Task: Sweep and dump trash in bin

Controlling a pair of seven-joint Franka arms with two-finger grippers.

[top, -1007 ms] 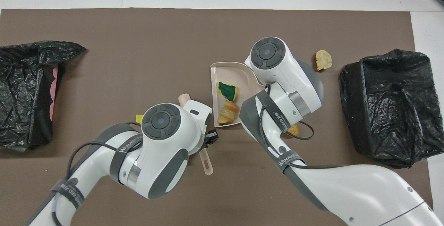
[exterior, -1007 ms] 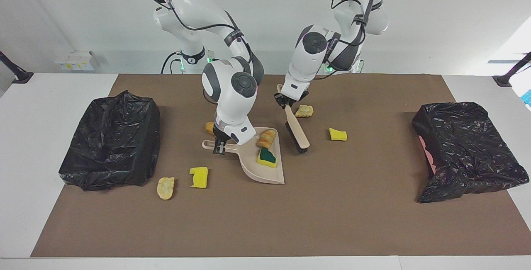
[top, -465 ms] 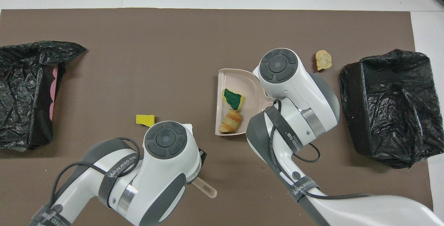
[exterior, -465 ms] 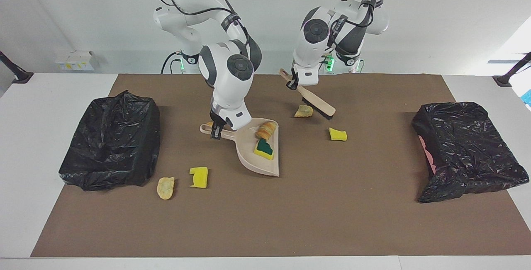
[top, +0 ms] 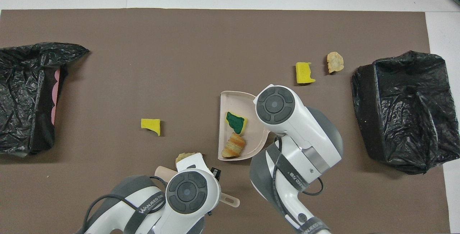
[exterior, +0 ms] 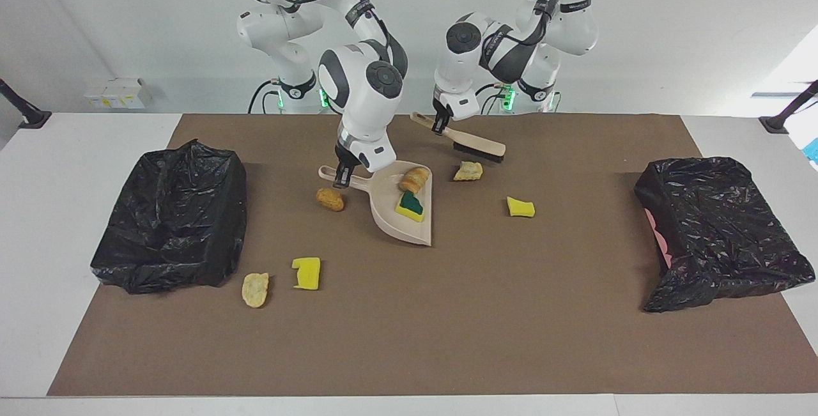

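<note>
My right gripper (exterior: 342,178) is shut on the handle of the beige dustpan (exterior: 391,224), whose tray (top: 233,99) holds a croissant-like chunk (exterior: 413,179) and a green-topped yellow sponge piece (exterior: 409,205). My left gripper (exterior: 438,127) is shut on the handle of the beige brush (exterior: 476,144), held level in the air over the mat beside a tan scrap (exterior: 468,171). Loose trash on the mat: a brown chunk (exterior: 330,199) by the dustpan handle, a yellow sponge (exterior: 520,207), another yellow sponge (exterior: 307,273) and a tan chip (exterior: 255,289). In the overhead view both wrists hide the grippers.
A bin lined with a black bag (exterior: 169,218) stands at the right arm's end of the brown mat (exterior: 447,326). A second black-bagged bin (exterior: 722,231) stands at the left arm's end. The mat's half farther from the robots holds only the sponge and chip.
Both arms drew back toward the robots. The brush swung round at about the same height. The dustpan travelled nearer the robots with its two pieces.
</note>
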